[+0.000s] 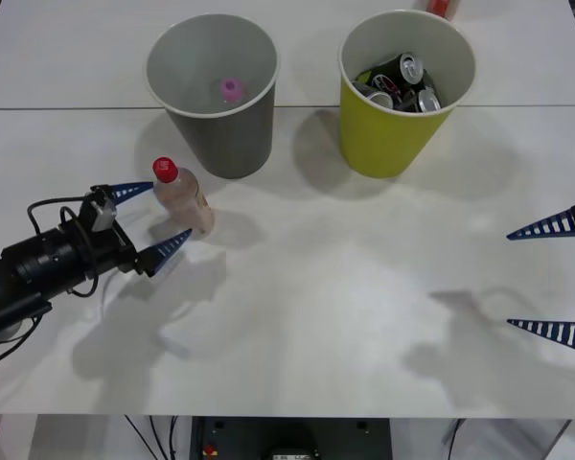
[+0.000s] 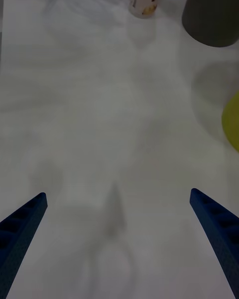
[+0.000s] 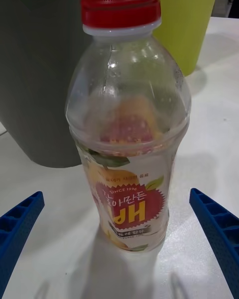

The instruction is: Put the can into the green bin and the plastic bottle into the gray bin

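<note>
I have the left gripper (image 1: 155,218) spread wide around the plastic bottle (image 1: 184,198), one blue finger on each side of it and neither touching; from the left wrist the bottle (image 3: 127,129) stands upright between the fingers (image 3: 20,224), red cap up, label facing the camera. The bottle stands on the white surface (image 1: 345,316) just in front of the gray bin (image 1: 214,91), slightly to its left. Inside the gray bin lies a pink-capped bottle (image 1: 231,89). The green bin (image 1: 402,91) stands just right of the gray bin, apart from it, and holds several cans (image 1: 402,81).

My right gripper (image 1: 556,278) hovers wide open and holding nothing, well to the right of the gray bin and nearer me, over bare surface. From its wrist I see the bottle's base (image 2: 144,0) far off beside the gray bin's wall (image 2: 211,15), with an edge of the green bin (image 2: 231,122).
</note>
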Controlling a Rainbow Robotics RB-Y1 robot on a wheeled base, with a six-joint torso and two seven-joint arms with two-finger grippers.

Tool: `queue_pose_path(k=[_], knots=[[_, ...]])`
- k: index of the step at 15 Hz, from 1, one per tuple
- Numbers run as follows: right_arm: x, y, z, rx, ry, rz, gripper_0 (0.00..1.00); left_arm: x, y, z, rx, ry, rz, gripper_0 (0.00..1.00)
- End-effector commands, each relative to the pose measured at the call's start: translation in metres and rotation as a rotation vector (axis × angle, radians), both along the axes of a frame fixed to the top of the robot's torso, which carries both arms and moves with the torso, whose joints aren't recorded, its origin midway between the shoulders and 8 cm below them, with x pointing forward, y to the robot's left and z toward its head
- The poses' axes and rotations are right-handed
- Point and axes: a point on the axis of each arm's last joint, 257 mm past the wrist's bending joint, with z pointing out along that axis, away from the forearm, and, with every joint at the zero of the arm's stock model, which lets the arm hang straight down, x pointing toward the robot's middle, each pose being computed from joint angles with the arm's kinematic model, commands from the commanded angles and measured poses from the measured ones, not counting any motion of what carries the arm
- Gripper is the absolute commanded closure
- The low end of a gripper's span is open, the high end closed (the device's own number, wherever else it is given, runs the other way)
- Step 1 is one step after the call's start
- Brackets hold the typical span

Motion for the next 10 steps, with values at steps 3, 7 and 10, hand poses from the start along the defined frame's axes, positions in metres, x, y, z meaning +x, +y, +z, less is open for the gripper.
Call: queue_pose_path(k=[3, 7, 10], knots=[[0.000, 0.000, 0.000, 0.000, 0.000, 0.000, 0.00, 0.010, -0.016, 0.001, -0.025, 0.002, 0.003, 0.00], [0.000, 0.000, 0.000, 0.000, 0.000, 0.000, 0.00, 0.018, -0.029, 0.002, -0.040, 0.001, -0.003, 0.00], [0.000, 0.000, 0.000, 0.000, 0.000, 0.000, 0.00, 0.024, -0.037, 0.003, -0.059, 0.005, 0.002, 0.00]])
